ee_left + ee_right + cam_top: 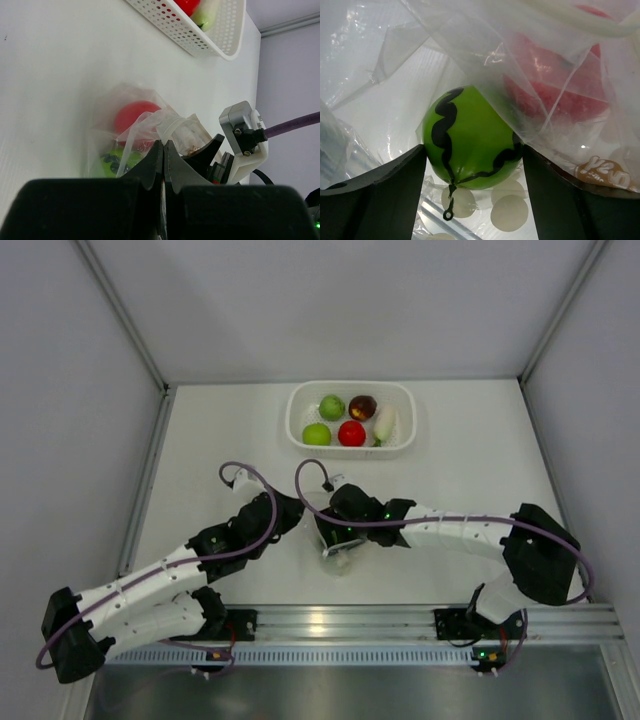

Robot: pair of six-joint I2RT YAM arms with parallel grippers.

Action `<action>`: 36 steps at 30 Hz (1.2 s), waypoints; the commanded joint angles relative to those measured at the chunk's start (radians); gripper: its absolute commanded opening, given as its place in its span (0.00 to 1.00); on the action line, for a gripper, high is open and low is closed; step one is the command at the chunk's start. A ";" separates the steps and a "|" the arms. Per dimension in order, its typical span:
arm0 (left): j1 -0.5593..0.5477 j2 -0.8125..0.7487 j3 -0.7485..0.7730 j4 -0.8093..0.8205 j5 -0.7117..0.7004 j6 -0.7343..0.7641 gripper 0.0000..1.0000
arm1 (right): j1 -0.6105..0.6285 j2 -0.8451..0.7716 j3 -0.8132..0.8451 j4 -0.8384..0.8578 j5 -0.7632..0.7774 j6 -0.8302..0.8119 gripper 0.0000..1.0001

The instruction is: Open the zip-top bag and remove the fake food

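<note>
Zip-top bag open, left pincer clamped on its film; right pincer apart around green ball inside, red piece also unremoved.

A white perforated basket sits at the far side of the white worktop, with grey panel walls around it and an aluminium rail along its near edge.

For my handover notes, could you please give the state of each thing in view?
left gripper: shut on the zip-top bag.
right gripper: jaws astride the watermelon ball, grip unclear.
zip-top bag: apparently open, red piece inside too.
basket: upright, holding fake food.
</note>
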 commanded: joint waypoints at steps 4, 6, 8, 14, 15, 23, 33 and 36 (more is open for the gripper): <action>-0.003 -0.012 -0.012 0.004 -0.026 0.002 0.00 | 0.019 0.062 -0.008 -0.001 0.067 -0.005 0.72; -0.003 -0.011 -0.012 0.004 -0.028 0.004 0.00 | 0.018 0.109 0.017 -0.018 0.064 -0.012 0.80; -0.003 -0.009 -0.013 0.004 -0.025 0.005 0.00 | 0.019 0.140 0.034 -0.020 0.070 -0.011 0.84; -0.003 -0.015 -0.015 0.004 -0.026 0.014 0.00 | 0.019 0.166 0.023 0.013 0.108 -0.002 0.83; -0.003 -0.017 -0.015 0.003 -0.031 0.013 0.00 | 0.019 0.158 0.022 0.016 0.114 -0.002 0.82; -0.003 -0.029 -0.026 0.003 -0.042 0.022 0.00 | 0.027 0.066 0.014 0.019 0.169 -0.021 0.44; -0.003 -0.049 -0.024 0.001 -0.054 0.060 0.00 | 0.064 -0.096 0.048 -0.075 0.244 -0.037 0.43; -0.003 -0.046 -0.019 0.003 -0.046 0.077 0.00 | 0.067 -0.144 0.051 -0.085 0.264 -0.040 0.43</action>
